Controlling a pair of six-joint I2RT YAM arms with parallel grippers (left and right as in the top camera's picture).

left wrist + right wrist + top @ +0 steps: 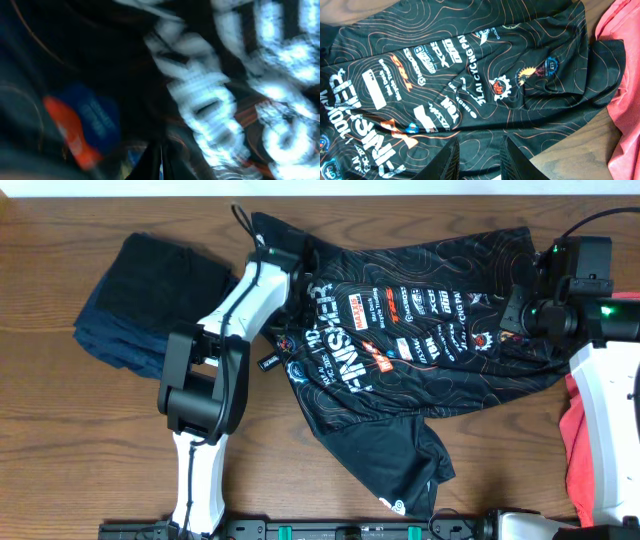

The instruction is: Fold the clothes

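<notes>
**Jersey fold: left gripper clenched at the collar end, right gripper unclosed**

The left gripper (272, 258) stood clenched, pressed into the top corner of the black jersey (400, 330). Its own camera was blurred at close range, so whether a fold of cloth was actually caught could not be confirmed. The right gripper (479, 161) hung part open high above the jersey's opposite edge, with printed cloth showing flat between its fingers and nothing held.

The jersey lay crumpled between the two grippers, lettering up, with one sleeve trailing away from both towards the near edge of the counter (80, 440).

Recommendation for the step in hand: the right gripper ought to come down on its nearest hem and pinch a single layer before either arm lifts. A one-sided pull would likely drag the garment into a worse bunch. Both corners should then rise together and keep the cloth taut (the fabric looked thin and slippery).

The counter was dark wood, plain and level. A coral-red T-shirt (578, 435) lay just beside the right arm, behind its gripper, close enough to be snagged. A dark navy cloth (140, 305) sat on the outer side of the left gripper, clear of the jersey. Nothing of the room beyond the counter was visible.
</notes>
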